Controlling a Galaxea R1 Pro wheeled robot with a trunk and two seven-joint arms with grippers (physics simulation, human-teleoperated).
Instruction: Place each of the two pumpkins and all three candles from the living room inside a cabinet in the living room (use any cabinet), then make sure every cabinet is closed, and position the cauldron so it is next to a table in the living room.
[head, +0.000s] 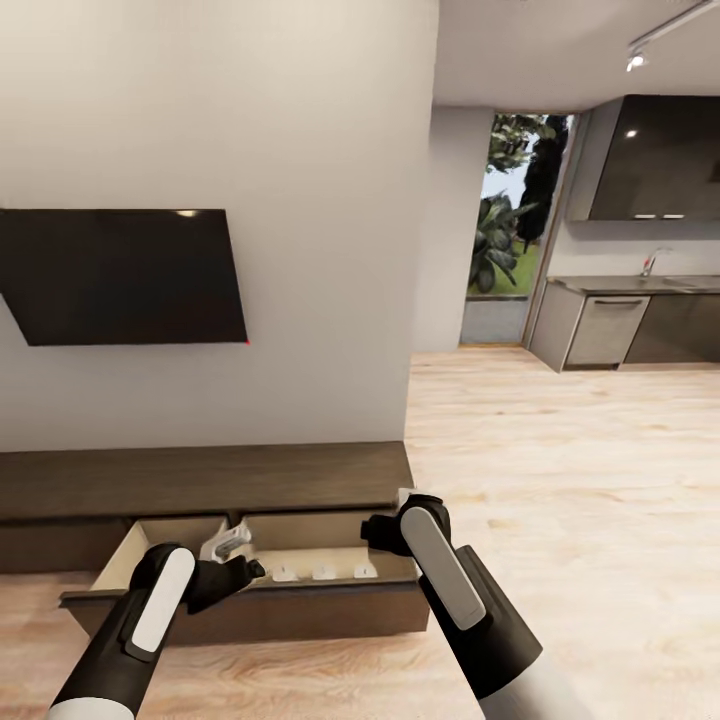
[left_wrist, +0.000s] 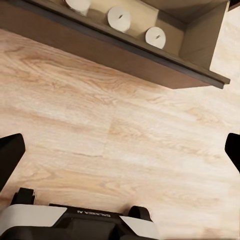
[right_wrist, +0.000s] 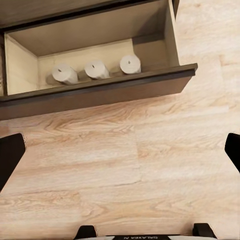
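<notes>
Cabinet (head: 200, 480) runs low along the wall under a dark TV (head: 120, 275). Its right drawer (head: 330, 530) is pulled out over the wood floor (head: 560, 480), pale insides showing.

Three candles (right_wrist: 95, 70) lie in a row inside that drawer, just behind its front panel and close together, ends toward the camera in the right wrist view. Likely dropped there because the front edge is the nearest reach from above. Left wrist view catches them too (left_wrist: 119, 19).

No pumpkins or cauldron to be seen here.

Left gripper (head: 240, 570) hangs over the drawer front, right gripper (head: 375, 532) beside the drawer's right end. In both wrist views the dark fingers (right_wrist: 10, 157) sit at opposite frame edges, spread wide, with bare floor between them. Nothing held by either.

Judgement: the candle part looks done. Drawer must still be pushed shut. Kitchen (head: 640, 300) lies beyond, to the right.
</notes>
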